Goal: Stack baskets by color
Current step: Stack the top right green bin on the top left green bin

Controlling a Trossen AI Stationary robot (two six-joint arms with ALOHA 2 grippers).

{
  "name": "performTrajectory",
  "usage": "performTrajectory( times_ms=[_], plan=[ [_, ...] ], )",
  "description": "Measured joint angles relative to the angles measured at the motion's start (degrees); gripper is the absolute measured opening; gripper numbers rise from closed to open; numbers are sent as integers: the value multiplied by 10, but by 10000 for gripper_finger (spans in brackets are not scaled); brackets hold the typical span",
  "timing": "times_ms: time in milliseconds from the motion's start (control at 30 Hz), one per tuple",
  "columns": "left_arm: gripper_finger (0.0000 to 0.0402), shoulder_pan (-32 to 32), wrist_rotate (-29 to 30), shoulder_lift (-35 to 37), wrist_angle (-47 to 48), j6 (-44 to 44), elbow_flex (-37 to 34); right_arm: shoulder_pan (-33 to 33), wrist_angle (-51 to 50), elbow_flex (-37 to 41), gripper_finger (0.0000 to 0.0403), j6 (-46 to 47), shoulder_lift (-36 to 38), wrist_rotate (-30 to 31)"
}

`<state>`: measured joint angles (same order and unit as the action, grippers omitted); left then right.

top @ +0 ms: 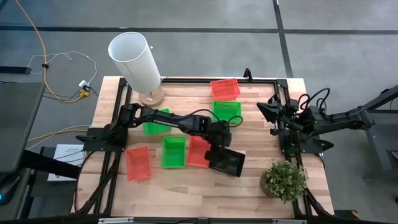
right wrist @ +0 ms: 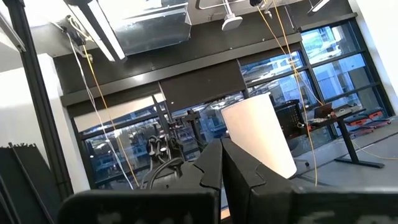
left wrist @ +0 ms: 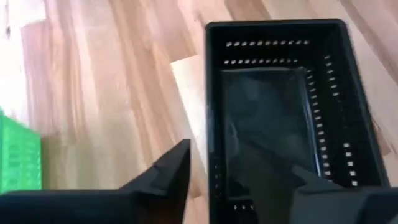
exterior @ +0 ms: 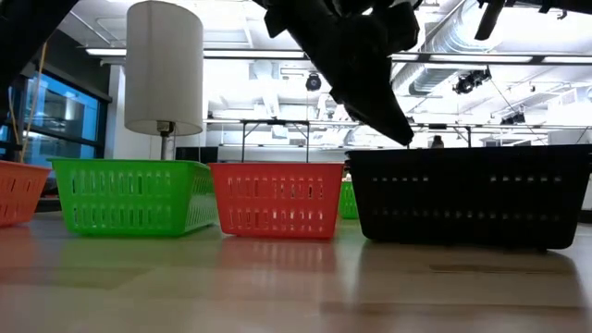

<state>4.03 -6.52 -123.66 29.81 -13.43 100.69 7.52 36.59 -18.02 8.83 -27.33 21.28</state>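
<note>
Nearest the camera, the black basket (top: 227, 162) sits flat on the desk (top: 186, 199), near and right of centre, and the left gripper (left wrist: 239, 171) hangs right over its long side wall, fingers parted, one outside the wall and one inside, not pinching it. That reads as a basket just set down or about to be lifted; either way the black one is the step in hand, and no other black basket shows here, so the next move calls for finding its partners or turning to the reds and greens. Just left of it lie a red basket (top: 198, 151), a green basket (top: 173, 152) and another red (top: 138, 163), side by side. Farther back sit a green one (top: 226, 110) and, beyond it, a red one (top: 225, 89), with a third green (top: 155, 122) under the left arm. The right gripper (right wrist: 221, 163) waits at the far right, fingers pressed together, holding nothing. The left wrist view alone shows the fingers straddling the wall; the low view shows the basket's base resting on the desk; the high view alone gives the whole layout.
</note>
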Motion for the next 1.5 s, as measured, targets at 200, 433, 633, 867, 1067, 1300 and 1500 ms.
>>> performTrajectory(
  times_ms=[200, 433, 633, 867, 1067, 1300, 1500],
  plan=[
    [215, 20, 14, 0, 90, 3, 77, 0, 0, 0, 0, -3, 0, 0],
    [237, 45, 12, 27, 206, 58, 186, 0, 0, 0, 0, -33, 0, -12],
    [225, 44, 23, 132, 194, 110, 155, 0, -4, 0, 0, -33, 0, -49],
    [210, 17, 58, 283, 13, 157, -16, 0, -9, 0, 0, -28, 0, -52],
    [206, -21, 147, 422, -105, 205, -207, 0, -13, 0, 0, -28, 0, -52],
    [206, -72, 247, 575, -241, 269, -408, 0, -16, 0, 0, 5, 0, -52],
    [205, -105, 301, 691, -340, 309, -548, 0, -17, 0, 0, 30, 0, -52]
  ],
)
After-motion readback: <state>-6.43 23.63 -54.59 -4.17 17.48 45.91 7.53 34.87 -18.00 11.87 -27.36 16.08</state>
